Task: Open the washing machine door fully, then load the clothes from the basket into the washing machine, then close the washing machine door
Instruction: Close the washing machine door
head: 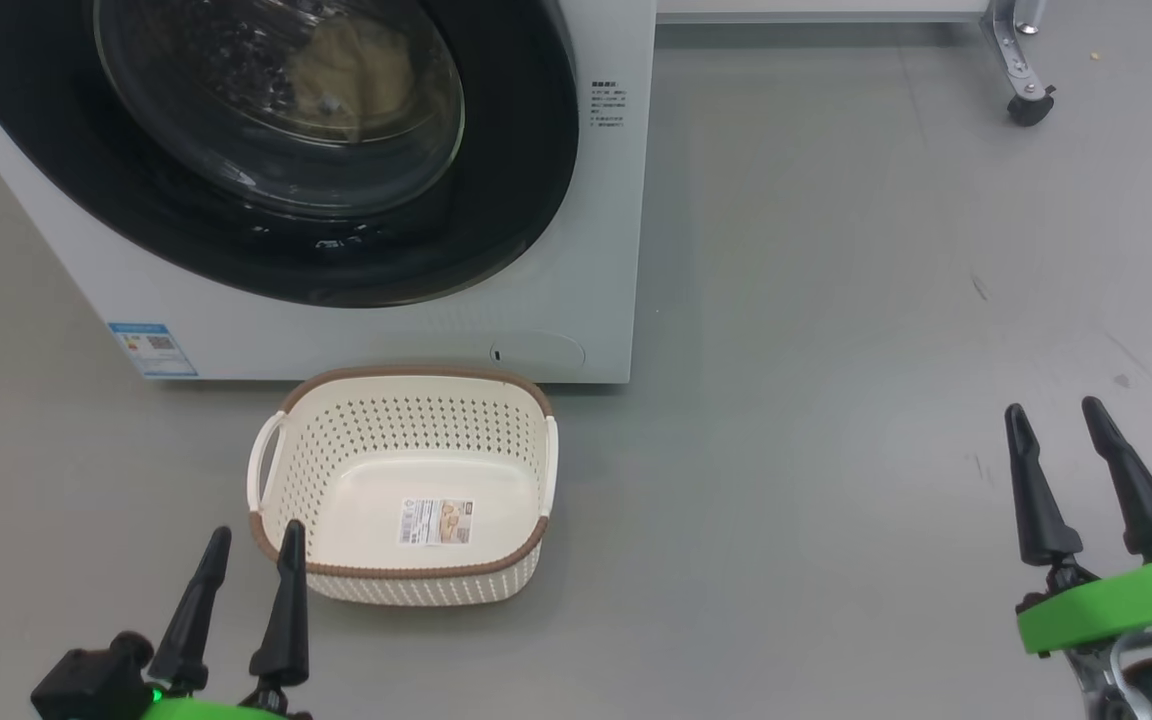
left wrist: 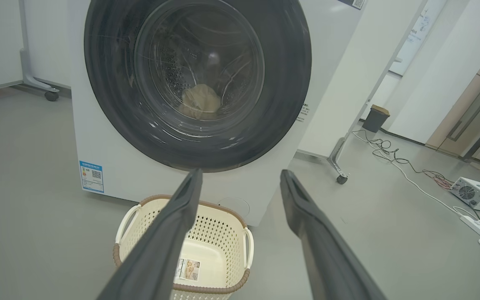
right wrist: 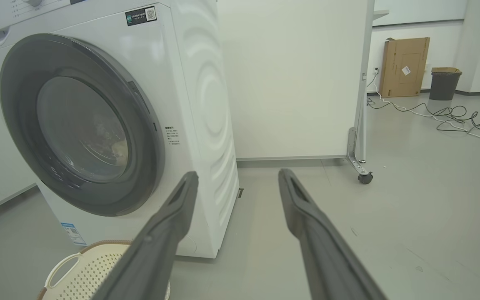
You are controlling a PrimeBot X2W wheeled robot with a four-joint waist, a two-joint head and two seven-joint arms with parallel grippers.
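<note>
Risk sits with the large round black-ringed glass washing machine door [head: 276, 140]: it looks shut, facing near, but if unlatched it could swing open. Pale cream clothes [head: 356, 70] lie behind it in the drum; the cream perforated plastic basket [head: 406, 373] stands empty before it, long axis left-right. Left fingers [head: 286, 600] and right fingers [head: 1036, 490] are spread, gripping nothing.
</note>
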